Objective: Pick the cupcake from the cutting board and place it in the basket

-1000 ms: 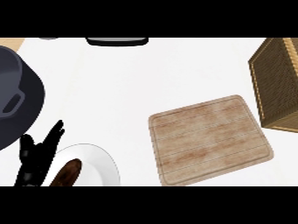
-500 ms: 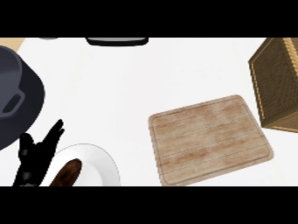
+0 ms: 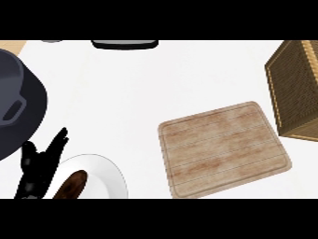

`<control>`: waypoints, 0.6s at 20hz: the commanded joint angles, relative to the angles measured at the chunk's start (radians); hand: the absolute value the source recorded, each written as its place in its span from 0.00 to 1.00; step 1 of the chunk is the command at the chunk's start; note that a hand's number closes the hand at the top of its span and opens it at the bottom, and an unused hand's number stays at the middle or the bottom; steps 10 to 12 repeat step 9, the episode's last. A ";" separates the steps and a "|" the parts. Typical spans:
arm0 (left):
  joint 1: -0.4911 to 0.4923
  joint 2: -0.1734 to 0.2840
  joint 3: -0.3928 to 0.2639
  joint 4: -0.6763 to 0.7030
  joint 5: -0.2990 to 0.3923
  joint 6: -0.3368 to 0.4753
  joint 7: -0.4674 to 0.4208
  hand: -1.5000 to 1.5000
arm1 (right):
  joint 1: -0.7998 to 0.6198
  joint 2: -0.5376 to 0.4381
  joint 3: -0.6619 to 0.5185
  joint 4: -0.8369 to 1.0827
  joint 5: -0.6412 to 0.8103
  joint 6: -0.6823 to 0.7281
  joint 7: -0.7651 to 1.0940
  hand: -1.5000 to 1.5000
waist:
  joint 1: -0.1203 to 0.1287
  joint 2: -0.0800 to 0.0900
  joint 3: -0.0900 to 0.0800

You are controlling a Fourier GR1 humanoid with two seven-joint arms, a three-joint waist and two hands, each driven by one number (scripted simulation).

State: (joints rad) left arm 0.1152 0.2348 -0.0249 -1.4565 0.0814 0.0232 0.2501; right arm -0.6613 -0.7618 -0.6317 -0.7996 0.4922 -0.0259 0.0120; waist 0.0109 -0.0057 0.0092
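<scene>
Cupcake can't be made out anywhere; cutting board (image 3: 223, 149) is seen bare, lying tilted at centre-right on the white table (image 3: 154, 84). Basket (image 3: 302, 88) is cut off by the right edge, interior mostly hidden; a brown shape at approx. its inside edge can't be identified. Left robot hand (image 3: 41, 163) is shown at lower left, fingers straight and pointing up, nothing held, wrist cut by the lower edge. Right robot hand isn't seen. Dark pot (image 3: 6, 102) is cropped at left, just above the hand. White plate (image 3: 96, 179) w/ a brown item (image 3: 72, 184) is cropped at bottom. Open table is left btwn pot and board.
</scene>
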 commanded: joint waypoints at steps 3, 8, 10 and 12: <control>-0.007 -0.009 0.004 0.048 0.003 -0.011 0.041 0.50 | -0.001 -0.102 -0.114 0.084 -0.106 0.032 -0.010 0.00 | -0.007 0.008 -0.008; 0.048 -0.026 -0.011 0.001 -0.009 -0.002 0.044 0.50 | 0.101 -0.225 -0.176 0.117 -0.134 0.081 -0.023 0.00 | -0.010 0.007 -0.008; 0.038 -0.034 -0.004 0.036 -0.012 -0.002 0.015 0.50 | 0.117 -0.211 -0.189 0.117 -0.154 0.079 -0.019 0.00 | -0.013 0.007 -0.009; 0.038 -0.034 -0.004 0.036 -0.012 -0.002 0.015 0.50 | 0.117 -0.211 -0.189 0.117 -0.154 0.079 -0.019 0.00 | -0.013 0.007 -0.009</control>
